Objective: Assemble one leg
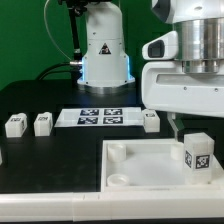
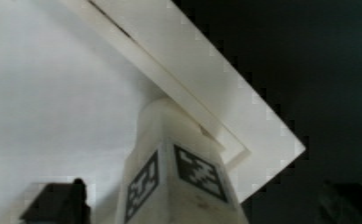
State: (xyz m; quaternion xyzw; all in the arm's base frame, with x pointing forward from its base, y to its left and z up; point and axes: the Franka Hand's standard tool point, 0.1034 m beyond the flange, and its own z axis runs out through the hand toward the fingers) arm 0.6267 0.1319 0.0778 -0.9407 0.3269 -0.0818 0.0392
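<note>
A white leg [image 1: 197, 152] with black-and-white tags stands upright on the near right corner of the large white square panel [image 1: 150, 165]. My gripper [image 1: 192, 134] hangs right over it, and one dark finger [image 1: 175, 130] shows beside the leg. In the wrist view the leg [image 2: 187, 170] rises between my two dark fingertips [image 2: 53, 203], with a gap on each side. The gripper [image 2: 196, 208] is open. The panel [image 2: 71, 100] fills the left and middle of the view behind the leg. Three more legs lie on the black table: two [image 1: 14, 124] [image 1: 42, 122] at the exterior view's left and one [image 1: 151, 119] behind the panel.
The marker board [image 1: 100, 117] lies flat behind the panel, in the middle of the table. The robot's base [image 1: 104, 50] stands at the back. A round socket [image 1: 120, 179] shows at the panel's near left corner.
</note>
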